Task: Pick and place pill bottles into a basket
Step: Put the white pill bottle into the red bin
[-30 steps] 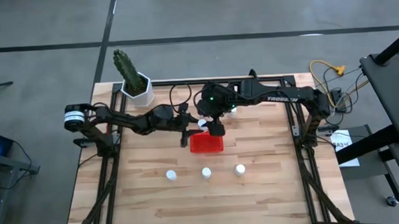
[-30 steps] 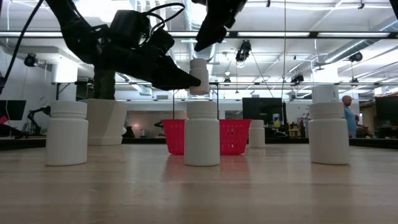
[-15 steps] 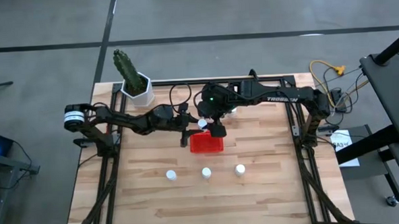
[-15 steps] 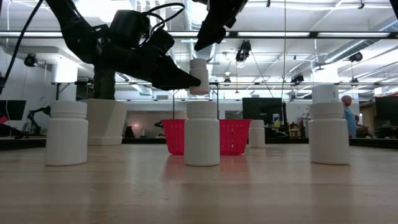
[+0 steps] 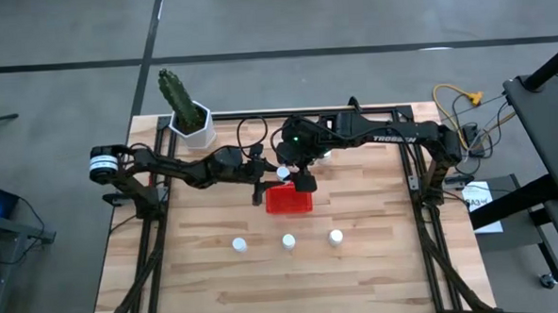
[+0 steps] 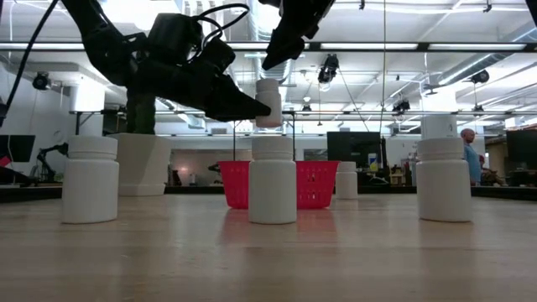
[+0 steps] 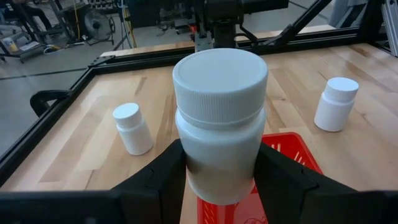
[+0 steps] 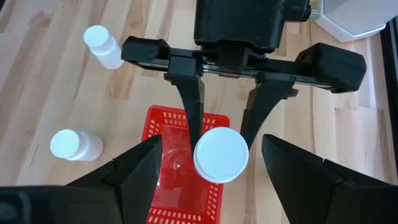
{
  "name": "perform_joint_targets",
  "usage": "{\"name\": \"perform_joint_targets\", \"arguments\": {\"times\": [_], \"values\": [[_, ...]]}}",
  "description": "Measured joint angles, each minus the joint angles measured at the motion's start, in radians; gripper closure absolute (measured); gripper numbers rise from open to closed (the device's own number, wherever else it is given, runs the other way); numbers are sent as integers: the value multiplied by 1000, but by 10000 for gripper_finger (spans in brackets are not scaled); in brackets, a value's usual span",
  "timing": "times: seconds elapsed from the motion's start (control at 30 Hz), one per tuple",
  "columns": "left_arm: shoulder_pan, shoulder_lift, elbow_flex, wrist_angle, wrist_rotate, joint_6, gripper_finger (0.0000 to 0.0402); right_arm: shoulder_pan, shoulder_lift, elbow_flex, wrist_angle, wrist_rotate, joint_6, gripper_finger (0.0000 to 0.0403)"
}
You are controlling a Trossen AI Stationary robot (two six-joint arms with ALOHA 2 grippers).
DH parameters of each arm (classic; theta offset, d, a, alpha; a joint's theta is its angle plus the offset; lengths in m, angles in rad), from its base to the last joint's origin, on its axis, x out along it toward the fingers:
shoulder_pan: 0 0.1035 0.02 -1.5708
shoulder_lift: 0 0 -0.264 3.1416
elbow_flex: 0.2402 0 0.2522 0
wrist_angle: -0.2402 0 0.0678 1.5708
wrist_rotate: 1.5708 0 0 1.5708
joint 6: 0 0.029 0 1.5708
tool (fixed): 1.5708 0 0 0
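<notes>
Held bottle (image 7: 219,118): white, capped, upright, clamped between the two fingers of the left tool (image 7: 217,180); it hangs in the air over the basket's far edge, clear of the bench.
Basket (image 5: 288,199): small red mesh square near mid-bench; in the right wrist view its floor shows bare where it can be seen.
Left tool: reaches in from the left side of the bench, fingers shut on the bottle's body below the cap.
Right tool (image 8: 208,168): hangs directly above the held bottle and the basket, fingers spread wide apart, gripping nothing; it is the nearest thing in the way above the basket.
Front row: three bottles standing upright on the bench on the near side of the basket, apart from one another: left one (image 5: 238,243), middle one (image 5: 288,240), right one (image 5: 335,236). In the low view the middle one stands in front of the basket and hides part of it.
Far bottle (image 6: 346,179): one more upright, beyond the basket, beside its right side in the low view.
Plant pot (image 5: 195,125): white, with a green cactus, at the far left corner, well apart from the basket.
Bench (image 5: 209,282): pale wood planks in a black frame.
Room: a person (image 6: 471,156) stands far off beyond the bench.
</notes>
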Motion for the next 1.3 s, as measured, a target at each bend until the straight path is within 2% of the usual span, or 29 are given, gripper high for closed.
{"name": "perform_joint_targets", "arguments": {"times": [0.33, 0.77, 1.3], "values": [[0, 0, 0, 0, 0, 0, 253, 0, -1, -8, 2, 0, -3, 138], [0, 0, 0, 1, 0, 0, 253, 0, -1, -87, 52, -3, -3, 138], [0, 0, -1, 4, 0, 0, 253, 0, -1, -88, 91, 0, -25, 138]]}}
